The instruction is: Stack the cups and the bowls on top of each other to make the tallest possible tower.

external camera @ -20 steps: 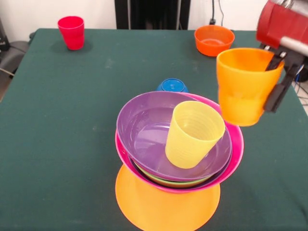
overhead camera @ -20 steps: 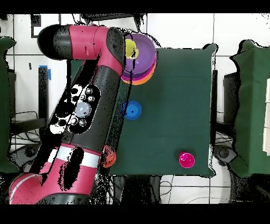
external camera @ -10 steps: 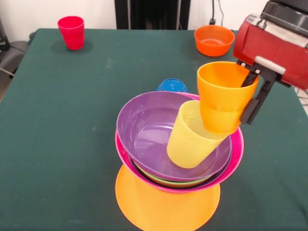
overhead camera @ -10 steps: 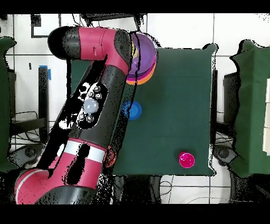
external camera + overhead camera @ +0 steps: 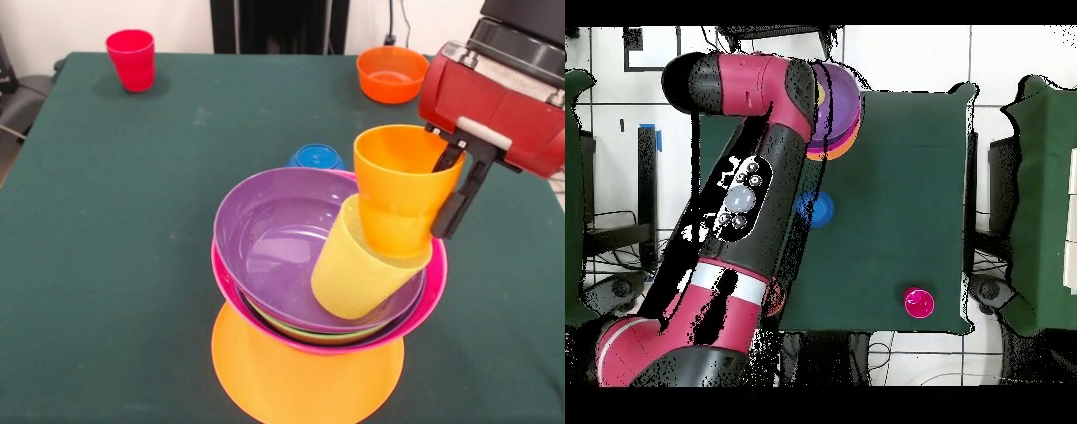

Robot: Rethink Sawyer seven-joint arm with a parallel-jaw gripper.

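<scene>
Front view shows the tool (image 5: 452, 181) clamped on the rim of the orange cup (image 5: 402, 190), one finger inside and one outside, so the cup hangs upright with its mouth up. Its base sits just at the mouth of the yellow cup (image 5: 362, 269), which leans tilted in the top purple bowl (image 5: 274, 238); nesting there would add height, I'd say. That bowl rests on the tower (image 5: 318, 291): pink bowl (image 5: 433, 274), a sliver of green, and the orange bowl (image 5: 300, 375) upside down as a wide base. The yellow cup's lean could make the nesting go crooked. Behind the tower is the blue bowl (image 5: 315, 157); far back stand the red cup (image 5: 131, 58) and the red-orange bowl (image 5: 392, 73), well apart on the table (image 5: 106, 221). Overhead, the arm (image 5: 755, 190) covers only the left part of the tower.
</scene>
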